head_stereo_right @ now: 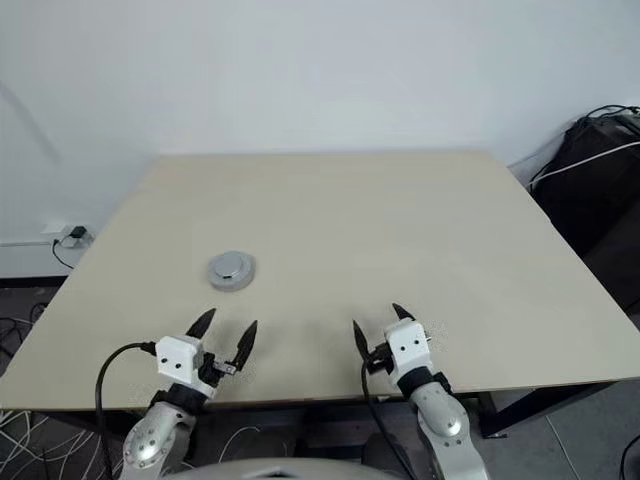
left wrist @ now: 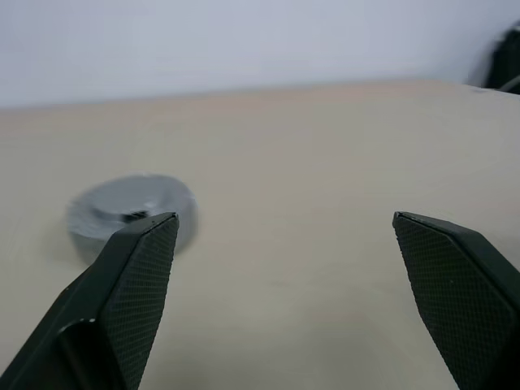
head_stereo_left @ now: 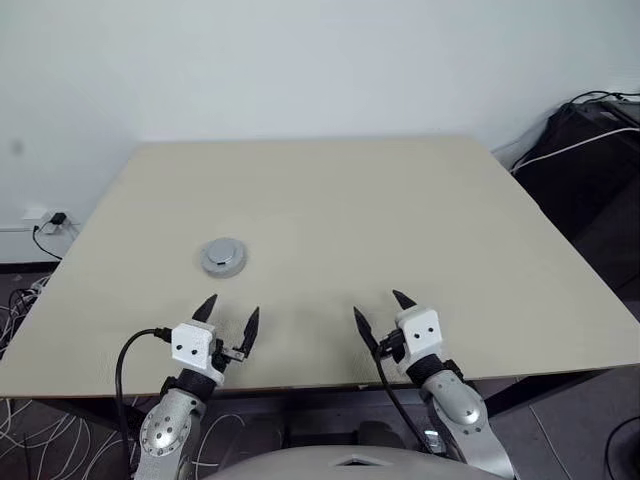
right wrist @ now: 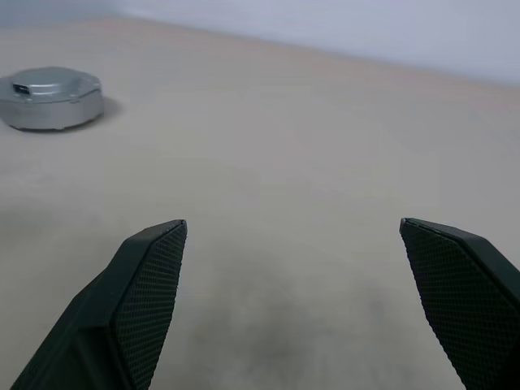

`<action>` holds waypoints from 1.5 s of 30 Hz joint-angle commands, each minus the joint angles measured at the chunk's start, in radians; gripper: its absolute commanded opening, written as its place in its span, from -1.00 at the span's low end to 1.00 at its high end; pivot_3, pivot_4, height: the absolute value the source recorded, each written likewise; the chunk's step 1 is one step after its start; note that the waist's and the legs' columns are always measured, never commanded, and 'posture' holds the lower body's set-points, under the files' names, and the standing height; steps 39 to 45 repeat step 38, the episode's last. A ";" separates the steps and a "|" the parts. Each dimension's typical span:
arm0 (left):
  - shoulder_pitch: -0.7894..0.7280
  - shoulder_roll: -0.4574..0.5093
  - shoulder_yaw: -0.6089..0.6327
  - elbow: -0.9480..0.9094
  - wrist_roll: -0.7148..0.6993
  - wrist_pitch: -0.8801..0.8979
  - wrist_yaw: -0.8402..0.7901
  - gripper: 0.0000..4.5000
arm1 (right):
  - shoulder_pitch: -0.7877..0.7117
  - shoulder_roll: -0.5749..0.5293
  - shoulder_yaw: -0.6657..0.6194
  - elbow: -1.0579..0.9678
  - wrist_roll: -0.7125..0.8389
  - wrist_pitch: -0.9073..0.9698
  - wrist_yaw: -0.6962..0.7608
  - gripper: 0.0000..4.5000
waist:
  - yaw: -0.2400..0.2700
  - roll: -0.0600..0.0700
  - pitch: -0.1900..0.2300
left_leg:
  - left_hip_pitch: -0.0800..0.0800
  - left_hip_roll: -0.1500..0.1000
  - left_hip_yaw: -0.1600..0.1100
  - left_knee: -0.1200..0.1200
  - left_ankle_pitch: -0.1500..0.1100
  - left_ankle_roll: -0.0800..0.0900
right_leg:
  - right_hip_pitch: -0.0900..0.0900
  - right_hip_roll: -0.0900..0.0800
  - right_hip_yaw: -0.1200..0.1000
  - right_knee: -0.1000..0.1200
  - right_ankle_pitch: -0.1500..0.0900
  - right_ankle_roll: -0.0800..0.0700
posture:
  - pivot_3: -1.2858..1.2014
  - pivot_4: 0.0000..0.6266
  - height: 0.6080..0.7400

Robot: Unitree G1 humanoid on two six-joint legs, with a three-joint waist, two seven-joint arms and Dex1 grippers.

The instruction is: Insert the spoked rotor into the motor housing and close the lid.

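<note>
Pincers, left (head_stereo_left: 227,313) and right (head_stereo_left: 379,308), are both hanging spread and empty over the near desk (head_stereo_left: 400,220) edge. Closed lid (head_stereo_left: 223,256) is sitting just ahead of your left pincer; a careless sweep risks unseating it.

Both head cameras look down and forward from above the near edge of the table (head_stereo_left: 420,220). Each wrist camera sits low, facing level toward the far wall; all share the silver disc (head_stereo_left: 223,256) left of centre.
</note>
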 commanded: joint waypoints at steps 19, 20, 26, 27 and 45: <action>-0.010 -0.024 -0.022 -0.026 0.054 -0.011 0.081 0.98 | 0.019 0.027 -0.033 -0.016 0.005 -0.022 -0.009 1.00 | -0.004 0.000 0.000 | 0.000 0.000 -0.001 0.002 0.000 0.000 | 0.002 0.000 -0.001 0.000 0.000 0.001 | 0.03 -1.00 1.00; -0.011 -0.022 -0.020 -0.022 0.052 -0.013 0.080 0.98 | 0.016 0.028 -0.035 -0.013 0.006 -0.023 -0.009 1.00 | -0.004 0.000 0.000 | 0.000 0.000 -0.001 0.002 0.000 0.000 | 0.002 0.000 -0.001 0.000 0.000 0.000 | 0.03 -1.00 1.00; -0.020 -0.013 -0.013 0.017 0.039 -0.036 0.070 0.98 | 0.008 0.028 -0.041 0.004 0.009 -0.040 -0.007 1.00 | -0.004 0.000 0.001 | 0.000 0.000 -0.001 0.002 0.000 0.000 | 0.002 0.000 -0.001 0.000 0.000 0.000 | 0.03 -1.00 1.00; -0.021 -0.011 -0.012 0.024 0.039 -0.041 0.070 0.98 | 0.009 0.028 -0.041 0.006 0.009 -0.044 -0.007 1.00 | -0.004 0.000 0.001 | 0.000 0.000 -0.001 0.002 0.000 0.000 | 0.002 0.000 -0.001 0.000 0.000 0.000 | 0.03 -1.00 1.00; -0.027 -0.014 -0.026 0.066 0.055 -0.053 0.060 0.98 | 0.004 0.031 -0.042 0.028 -0.003 -0.078 -0.019 1.00 | -0.004 0.000 0.001 | 0.000 0.000 -0.001 0.002 0.000 0.000 | 0.002 0.000 -0.002 0.000 0.000 0.000 | 0.03 -1.00 1.00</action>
